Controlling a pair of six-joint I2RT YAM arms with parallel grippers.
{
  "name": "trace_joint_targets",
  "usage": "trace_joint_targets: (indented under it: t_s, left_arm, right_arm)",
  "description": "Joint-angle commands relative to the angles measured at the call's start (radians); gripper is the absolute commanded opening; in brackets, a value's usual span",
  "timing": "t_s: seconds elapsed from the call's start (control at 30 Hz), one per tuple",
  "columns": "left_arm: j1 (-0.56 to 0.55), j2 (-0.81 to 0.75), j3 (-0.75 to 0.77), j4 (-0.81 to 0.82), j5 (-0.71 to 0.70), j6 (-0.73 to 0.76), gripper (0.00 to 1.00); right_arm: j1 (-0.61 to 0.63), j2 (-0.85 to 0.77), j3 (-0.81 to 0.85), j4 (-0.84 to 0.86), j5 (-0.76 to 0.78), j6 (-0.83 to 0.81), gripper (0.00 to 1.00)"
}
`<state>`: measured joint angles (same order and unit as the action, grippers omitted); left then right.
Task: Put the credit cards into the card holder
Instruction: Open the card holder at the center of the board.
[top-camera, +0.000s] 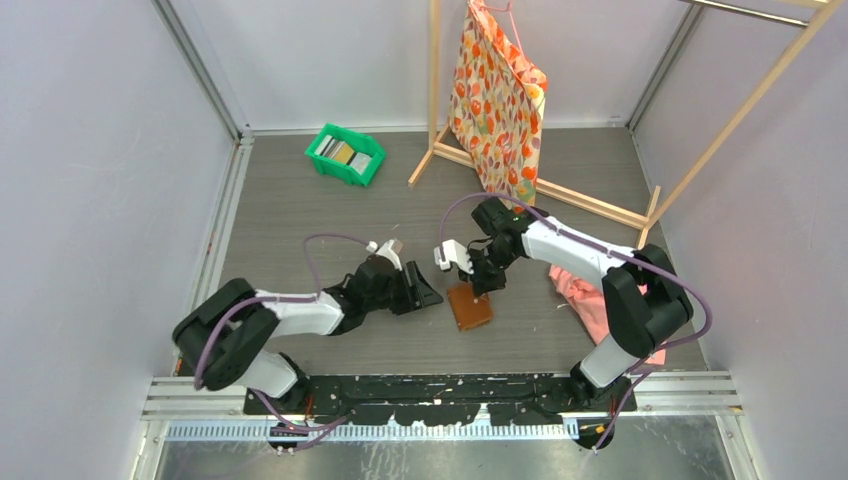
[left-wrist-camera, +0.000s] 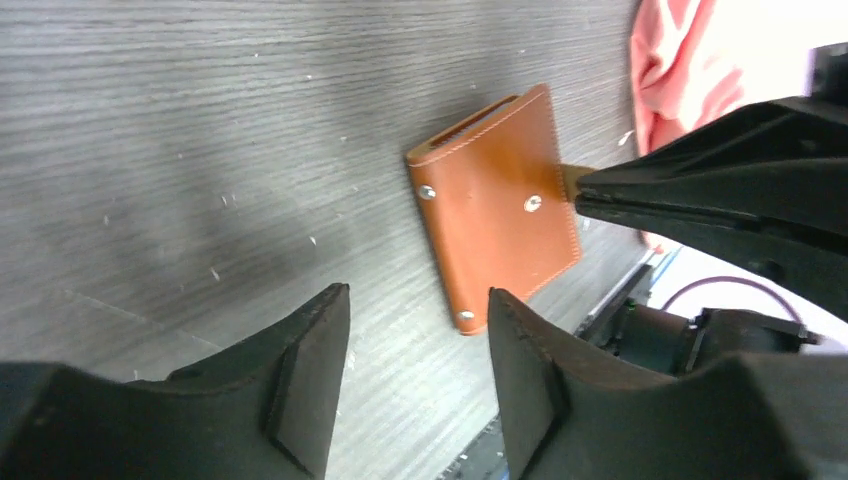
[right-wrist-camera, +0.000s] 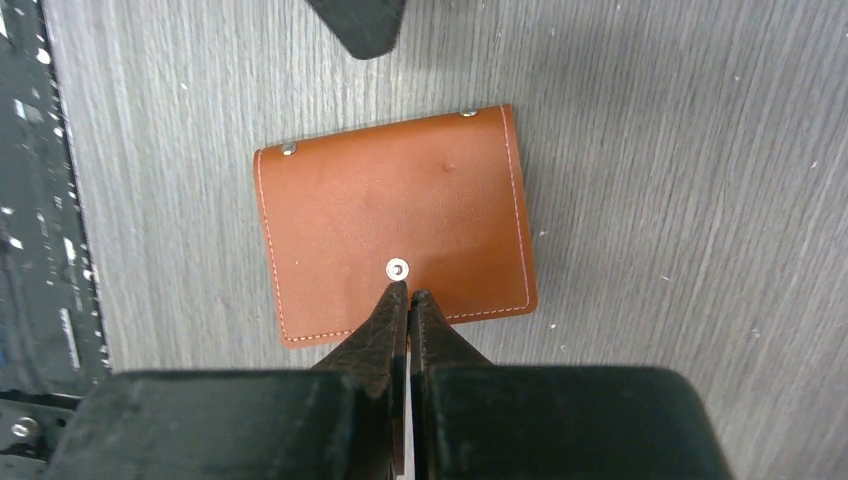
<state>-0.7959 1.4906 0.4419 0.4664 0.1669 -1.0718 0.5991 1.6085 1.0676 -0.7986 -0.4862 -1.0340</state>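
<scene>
The card holder (top-camera: 469, 305), a closed brown leather wallet, lies flat on the table; it also shows in the left wrist view (left-wrist-camera: 495, 205) and the right wrist view (right-wrist-camera: 395, 225). My right gripper (right-wrist-camera: 408, 292) is shut on its snap tab at the edge by the metal snap (right-wrist-camera: 397, 268); in the top view the right gripper (top-camera: 487, 285) stands at the wallet's far side. My left gripper (left-wrist-camera: 418, 300) is open and empty, just left of the wallet (top-camera: 425, 290). The credit cards (top-camera: 343, 153) lie in the green bin at the back left.
The green bin (top-camera: 362, 172) stands far back left. A pink cloth (top-camera: 590, 295) lies right of the wallet, under the right arm. A flowered bag (top-camera: 497, 100) hangs on a wooden rack (top-camera: 590, 205) at the back. The arm base rail (top-camera: 440, 385) runs along the near edge.
</scene>
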Motion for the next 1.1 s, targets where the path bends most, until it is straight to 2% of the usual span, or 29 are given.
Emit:
trace_joint_targets:
  t_s: [0.0, 0.13, 0.4, 0.5, 0.7, 0.87, 0.97, 1.07]
  left_arm:
    - [0.006, -0.174, 0.031, -0.204, -0.066, 0.102, 0.62]
    - [0.006, -0.288, -0.031, -0.206, -0.06, 0.07, 0.76]
    - [0.006, -0.246, -0.106, -0.011, 0.052, 0.018, 0.79]
    - [0.006, -0.249, -0.106, 0.003, 0.054, 0.017, 0.8]
    - [0.014, -0.378, -0.118, -0.136, -0.035, 0.041, 0.82]
    - [0.03, -0.565, -0.078, -0.415, -0.138, 0.112, 0.82]
    - [0.03, -0.634, -0.054, -0.457, -0.141, 0.137, 0.8]
    - [0.03, -0.651, -0.044, -0.424, -0.109, 0.131, 0.71]
  right_arm:
    - [-0.032, -0.058, 0.046, 0.009, -0.152, 0.141, 0.01]
    - [-0.033, -0.077, 0.075, 0.045, -0.202, 0.234, 0.01]
    - [-0.041, -0.111, 0.083, 0.108, -0.334, 0.347, 0.01]
    - [-0.046, -0.116, 0.073, 0.13, -0.351, 0.366, 0.01]
    - [-0.077, -0.114, 0.066, 0.137, -0.373, 0.379, 0.01]
    - [-0.081, -0.11, 0.061, 0.143, -0.369, 0.382, 0.01]
    - [-0.082, -0.111, 0.066, 0.139, -0.407, 0.39, 0.01]
    - [-0.083, -0.122, 0.059, 0.171, -0.434, 0.424, 0.01]
